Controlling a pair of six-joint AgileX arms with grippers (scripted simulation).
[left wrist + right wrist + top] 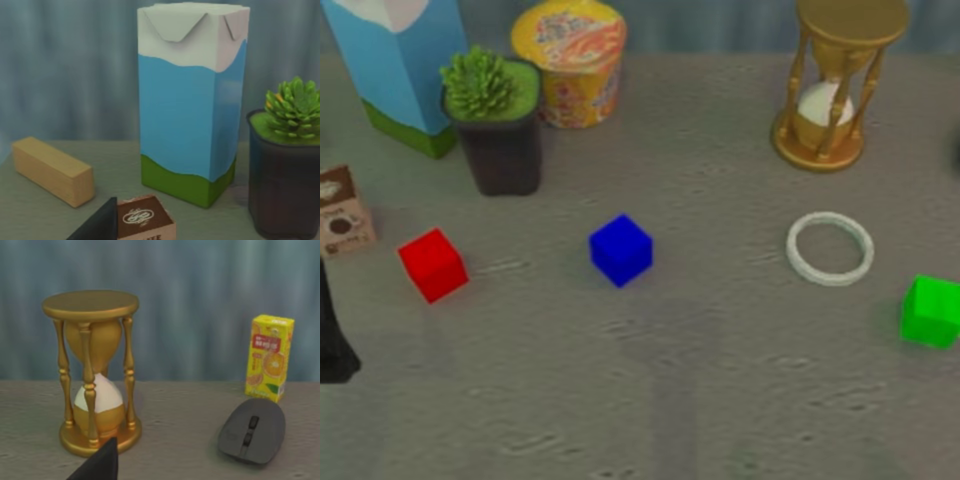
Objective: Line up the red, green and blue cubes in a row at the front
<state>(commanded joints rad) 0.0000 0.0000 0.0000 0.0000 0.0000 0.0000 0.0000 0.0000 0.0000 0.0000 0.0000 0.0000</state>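
In the top view the red cube [433, 264] lies at the left. The blue cube [620, 250] sits near the middle and the green cube [931, 311] at the far right edge. All three rest apart on the grey table [650, 400]. My left gripper [332, 345] is parked at the left edge, just left of the red cube. Its one visible dark fingertip [100, 225] stands off to one side, so it is open and holds nothing. My right gripper [142, 474] is outside the top view. It is open too, one fingertip [102, 462] showing before the hourglass.
Along the back stand a blue milk carton [405, 60], a potted plant [500, 130], a noodle cup [570, 60] and a gold hourglass [830, 90]. A white ring [830, 248] lies right of the blue cube. A small brown box [342, 215], a wooden block [52, 170], a mouse [252, 430] and a juice box [270, 357] lie at the sides.
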